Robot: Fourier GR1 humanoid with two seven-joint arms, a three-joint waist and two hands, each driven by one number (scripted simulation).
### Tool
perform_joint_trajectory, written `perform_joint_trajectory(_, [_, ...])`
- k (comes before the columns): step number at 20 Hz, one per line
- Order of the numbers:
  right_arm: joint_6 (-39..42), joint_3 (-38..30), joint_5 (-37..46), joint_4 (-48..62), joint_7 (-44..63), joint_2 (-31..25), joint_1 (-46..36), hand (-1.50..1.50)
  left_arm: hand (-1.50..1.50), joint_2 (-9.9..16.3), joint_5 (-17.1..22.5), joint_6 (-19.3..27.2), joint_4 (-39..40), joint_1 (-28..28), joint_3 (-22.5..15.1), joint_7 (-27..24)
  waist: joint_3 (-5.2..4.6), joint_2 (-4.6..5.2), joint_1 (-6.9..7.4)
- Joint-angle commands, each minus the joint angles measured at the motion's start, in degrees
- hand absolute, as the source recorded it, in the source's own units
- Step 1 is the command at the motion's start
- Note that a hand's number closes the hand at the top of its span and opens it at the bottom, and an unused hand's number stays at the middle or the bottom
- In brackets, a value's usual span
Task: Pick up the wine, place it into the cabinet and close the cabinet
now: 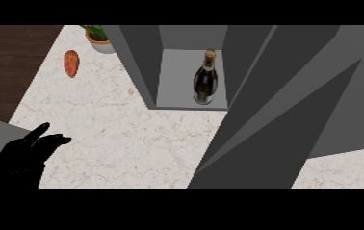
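Because the wine [204, 80] has to end up inside, it now stands on the floor of the cabinet [139, 56], upright, with its neck pointing up. It stands toward the right side of the opening and close to the front edge. The putting-in part of the job looks done.

The cabinet door [270, 123] is wide open. It is the big grey slab that swings out toward the front and covers much of the right side of the view. It has to be open for the bottle to go in, and now it needs to be pushed shut. That looks like the only step left.

The left hand [32, 149] shows at the lower left, over the table [128, 133]. Its fingers are loose and a bit spread, pointing up and to the right. It holds nothing. It is well apart from the cabinet and the door. The right hand does not show at all. It may be behind the door, but that cannot be seen.

The wine is a dark bottle, almost black, with a long thin neck. The top of the neck is a light tan colour, like foil or a cork. There is a brownish patch on its body that may be a label. It is tall and thin, so a knock could tip it.

On the table at the far left lies an orange-red carrot [71, 63]. Just beyond it, a potted plant [98, 37] sits beside the cabinet's left wall. Neither is part of the job.
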Motion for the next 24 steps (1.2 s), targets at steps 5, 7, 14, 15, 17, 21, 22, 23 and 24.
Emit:
perform_joint_trajectory(5, [-15.9,18.09,8.22,5.85,2.37,1.27,-13.09,1.5,-1.5,5.79,4.88,-8.45,3.67,8.03,8.25,-2.64,-0.15,-0.17,0.88])
perform_joint_trajectory(7, [-20.95,19.22,8.94,7.8,0.11,1.24,-14.89,1.5,-1.5,8.6,6.88,-12.94,5.12,9.36,11.34,-2.48,-0.12,-0.16,1.2])
perform_joint_trajectory(14, [-32.11,15.92,11.92,11.28,-2.35,0.94,-23.96,1.5,-1.5,10.29,5.88,-17.19,6.43,14.09,13.48,-5.16,-0.12,-0.19,2.13])
perform_joint_trajectory(15, [-32.94,14.53,11.74,13.4,-4.14,0.92,-24.58,1.5,-1.5,11.73,7.33,-18.84,7.27,14.82,14.98,-4.85,-0.1,0.01,2.8])
perform_joint_trajectory(17, [-35.02,13.55,10.8,14.34,-2.72,0.88,-28.19,1.5,-1.5,11.67,7.7,-20.37,8.33,14.02,16.24,-5.06,-0.16,0.22,2.18])
perform_joint_trajectory(21, [-37.2,9.31,8.3,17.82,-2.28,0.84,-33.68,1.5,-1.5,13.25,7.73,-25.19,11.17,15.32,18.23,-5.12,-0.2,0.42,3.19])
perform_joint_trajectory(22, [-37.89,8.81,8.28,21.04,-2.79,0.85,-35.13,1.5,-1.5,11.95,7.03,-23.28,9.36,14.79,16.77,-4.27,-0.15,0.57,2.79])
perform_joint_trajectory(23, [-38.22,6.06,8.4,21.86,-1.82,0.91,-37.11,1.5,-1.5,12.78,6.83,-26.14,11.55,15.97,17.88,-5.05,-0.22,0.48,3.5])
perform_joint_trajectory(24, [-38.99,3.69,7.59,24.19,-2.7,1.0,-39.36,1.5,-1.5,12.38,8.03,-27.08,13.9,14.34,18.87,-4.2,-0.2,0.8,2.7])
